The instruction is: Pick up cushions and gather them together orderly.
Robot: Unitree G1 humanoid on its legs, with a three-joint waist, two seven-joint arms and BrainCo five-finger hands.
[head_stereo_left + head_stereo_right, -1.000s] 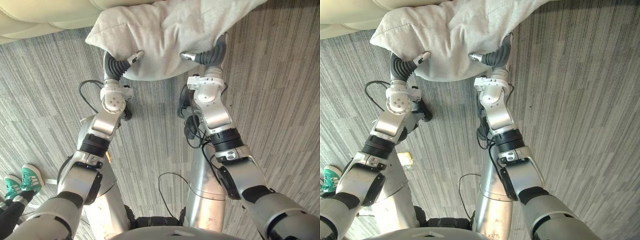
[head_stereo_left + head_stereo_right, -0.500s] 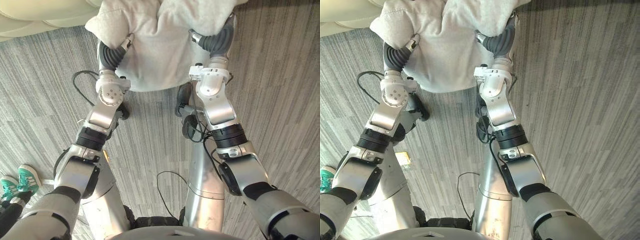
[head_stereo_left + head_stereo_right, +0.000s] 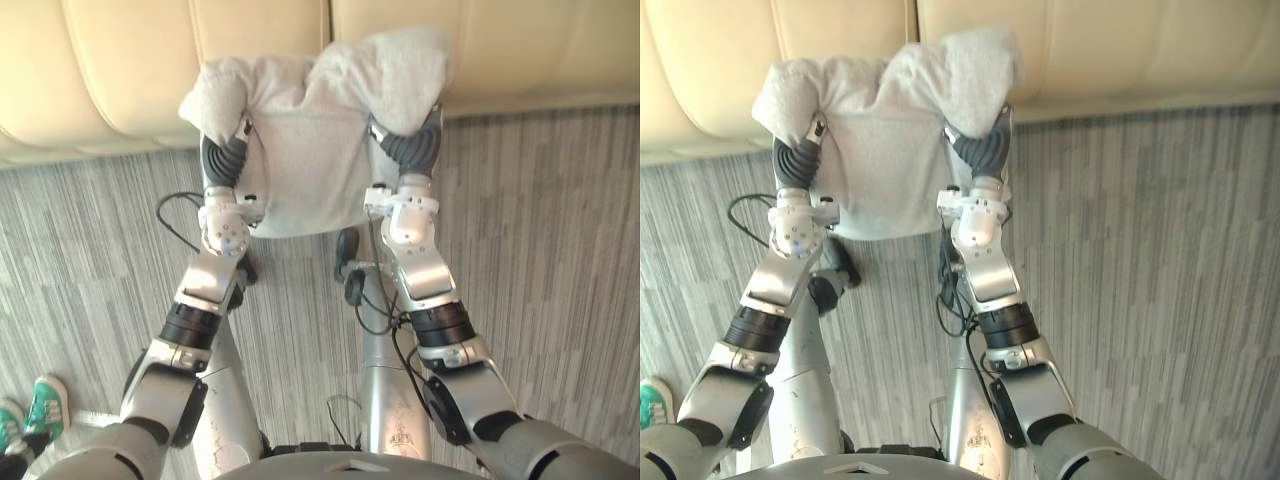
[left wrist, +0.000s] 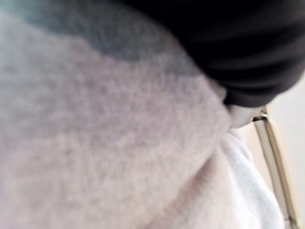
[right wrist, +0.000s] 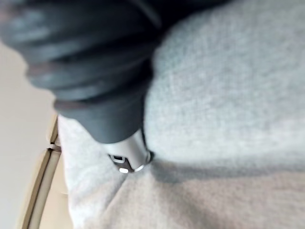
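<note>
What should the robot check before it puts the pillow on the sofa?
1. Cushion off the floor: ok. The grey cushion hangs between both arms.
2. Left hand hold: ok, it grips the cushion's left side.
3. Right hand hold: ok, it grips the cushion's right side.
4. Sofa ahead: ok. The cream sofa is right behind the cushion.
5. Cushion tidy: not ok, its top is bunched and folded.
6. Person's green shoes: ok, off to the robot's left, away from the arms.
</note>
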